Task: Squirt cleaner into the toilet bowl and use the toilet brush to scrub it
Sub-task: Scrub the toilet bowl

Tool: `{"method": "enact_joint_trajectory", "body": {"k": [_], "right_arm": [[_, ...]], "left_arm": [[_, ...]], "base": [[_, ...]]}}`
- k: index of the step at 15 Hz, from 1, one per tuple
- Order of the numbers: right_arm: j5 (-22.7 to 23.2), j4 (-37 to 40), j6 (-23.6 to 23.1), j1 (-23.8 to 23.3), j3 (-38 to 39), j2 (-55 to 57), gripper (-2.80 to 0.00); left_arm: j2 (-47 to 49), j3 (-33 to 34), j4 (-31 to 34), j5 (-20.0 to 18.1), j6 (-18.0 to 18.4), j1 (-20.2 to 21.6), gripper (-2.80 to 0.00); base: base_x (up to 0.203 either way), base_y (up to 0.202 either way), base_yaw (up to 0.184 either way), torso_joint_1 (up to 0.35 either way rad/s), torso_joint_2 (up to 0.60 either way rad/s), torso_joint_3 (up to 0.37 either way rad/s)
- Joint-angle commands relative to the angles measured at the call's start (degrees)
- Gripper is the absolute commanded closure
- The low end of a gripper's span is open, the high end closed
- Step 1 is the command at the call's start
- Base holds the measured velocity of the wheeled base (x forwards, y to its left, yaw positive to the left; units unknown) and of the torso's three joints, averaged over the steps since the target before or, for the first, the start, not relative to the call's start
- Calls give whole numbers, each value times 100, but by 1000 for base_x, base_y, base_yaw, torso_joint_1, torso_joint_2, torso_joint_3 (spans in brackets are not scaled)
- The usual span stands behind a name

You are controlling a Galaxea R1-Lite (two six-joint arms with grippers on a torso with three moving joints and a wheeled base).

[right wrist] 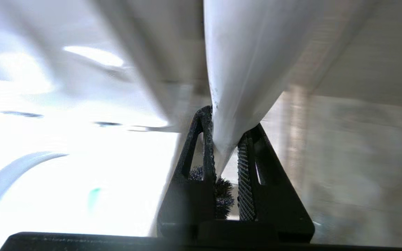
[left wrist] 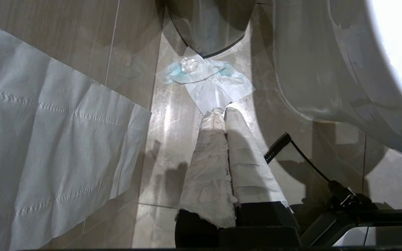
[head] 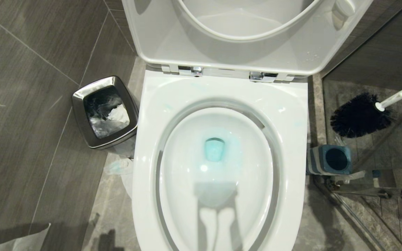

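Across the middle of the head view sits the toilet bowl (head: 218, 167), lid and seat raised toward the top of the frame, with a patch of blue cleaner (head: 215, 149) pooled in the basin. Right of the bowl, the toilet brush (head: 361, 114) hangs in the air: its black bristle head is at the right edge of the frame, above the floor, and its white handle slants up and off the frame. Just below the brush head stands its blue-topped holder (head: 329, 159), close beside the bowl's right rim. At the left of the frame a steel bin (head: 105, 112) stands against the bowl's side, with crumpled tissue (left wrist: 204, 78) on the floor below it.

From the right wrist view, the right gripper (right wrist: 226, 153) has its fingers clamped on the white handle, the bristles showing dark beyond the fingertips.

From the left wrist view, the left gripper (left wrist: 222, 113) hangs low over the floor beside the bowl's outer wall, its paper-wrapped fingers pressed together with nothing between them. A sheet of white paper (left wrist: 47, 146) fills the left side of that view.
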Motion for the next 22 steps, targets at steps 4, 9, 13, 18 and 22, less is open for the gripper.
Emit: {"method": "enact_joint_trajectory", "body": {"k": [4,9,13,18,22], "right_arm": [[287,1058,-30,421,-1044,-20,0],[305,2074,-116,424,-1759,41,0],[304,2178,-442,426,-2034,247,0],[304,2186,-560,426,-2286,428,0],[313,2186,-560,575,-2295,480,0]], "left_arm": [[-1,0,-4,0,-2,2,0],[-1,0,-4,0,-3,2,0],[-1,0,-4,0,15,2,0],[-1,-7,5,-4,59,2,0],[-1,0,-4,0,59,2,0]], "base": [[0,0,0,0,0,0],[0,0,0,0,0,0],[0,0,0,0,0,0],[0,0,0,1,0,13],[0,0,0,6,2,167]]}}
